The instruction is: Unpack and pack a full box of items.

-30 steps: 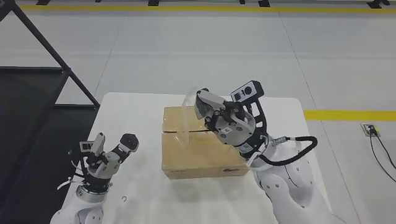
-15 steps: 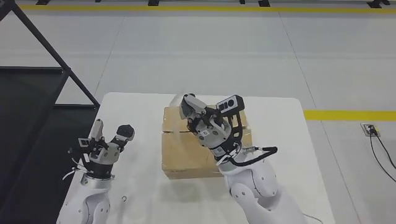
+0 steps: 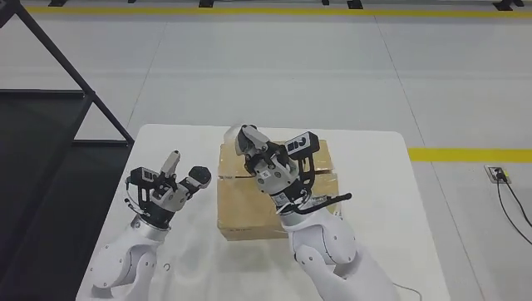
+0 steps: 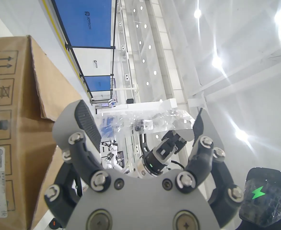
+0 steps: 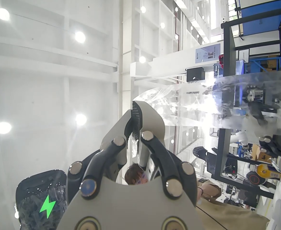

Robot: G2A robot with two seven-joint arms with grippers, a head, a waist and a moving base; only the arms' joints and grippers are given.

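2 grippers at 1 cardboard box: right pinching a strip, left spread wide

Right gripper (image 3: 242, 140) is above the box's far-left corner, its fingers (image 5: 136, 118) pressed together on the end of a clear plastic strip (image 5: 202, 101). The strip runs away from the pads, crinkled and see-through. Left gripper (image 3: 184, 170) is off the box's left side, apart from the cardboard, with its fingers (image 4: 85, 118) spread wide and nothing between them. The cardboard box (image 3: 249, 209) sits mid-table, nearer the far edge of the white table (image 3: 378, 218). Bare tabletop lies between the box and the table's left edge, and again along the right edge.
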